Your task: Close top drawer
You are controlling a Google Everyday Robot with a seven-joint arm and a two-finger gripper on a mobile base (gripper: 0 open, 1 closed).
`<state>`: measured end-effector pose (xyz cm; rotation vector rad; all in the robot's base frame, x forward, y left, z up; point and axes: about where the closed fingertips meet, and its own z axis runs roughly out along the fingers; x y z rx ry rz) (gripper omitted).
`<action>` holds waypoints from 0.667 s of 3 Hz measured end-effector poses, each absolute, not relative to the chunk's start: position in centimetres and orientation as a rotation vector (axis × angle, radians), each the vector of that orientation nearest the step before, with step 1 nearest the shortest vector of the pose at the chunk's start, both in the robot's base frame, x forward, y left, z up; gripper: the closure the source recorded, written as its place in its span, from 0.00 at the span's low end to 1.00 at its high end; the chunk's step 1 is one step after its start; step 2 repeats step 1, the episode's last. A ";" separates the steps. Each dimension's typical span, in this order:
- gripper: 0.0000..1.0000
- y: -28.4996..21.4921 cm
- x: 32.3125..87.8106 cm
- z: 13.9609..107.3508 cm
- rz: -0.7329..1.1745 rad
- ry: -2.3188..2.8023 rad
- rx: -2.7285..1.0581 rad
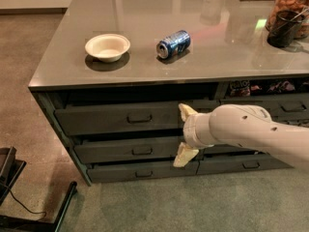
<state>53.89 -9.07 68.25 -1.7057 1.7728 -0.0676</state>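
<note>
Top drawer (96,121) ajar under desk (145,69) edge. Claw (185,134) spread wide, empty, before drawer's right end. Best bet: shift toward handle (139,118), press flat, push straight in.

gripper (184,134) in front of the drawer stack, fingers spread apart, upper one against the right end of the top drawer (120,119). Drawer sits slightly out. Bowl (107,46) and tipped can (173,44) on countertop (67,69).
</note>
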 end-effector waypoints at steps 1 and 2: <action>0.00 -9.1 53.9 68.2 -0.068 1.773 -1.706; 0.00 -9.1 53.9 68.2 -0.068 1.773 -1.706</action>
